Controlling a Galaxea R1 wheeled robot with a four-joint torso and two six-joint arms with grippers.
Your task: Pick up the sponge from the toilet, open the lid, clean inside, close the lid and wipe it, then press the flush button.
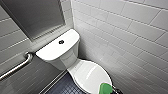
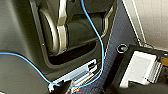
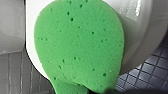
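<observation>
One green sponge [image 3: 80,47] was clamped in the right jaws, with the closed lid [image 1: 91,73] just beyond them. Left jaws were wide apart.

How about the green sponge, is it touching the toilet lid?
Cannot tell. In the head view the sponge overlaps the front edge of the lid; in the right wrist view it hides much of the lid. Neither shows contact or a gap.

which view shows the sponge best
The right wrist view: the sponge looms large, pores and rounded outline clear against the white toilet. The head view catches a small green corner at the toilet's front. The left wrist view faces the robot's body.
</observation>
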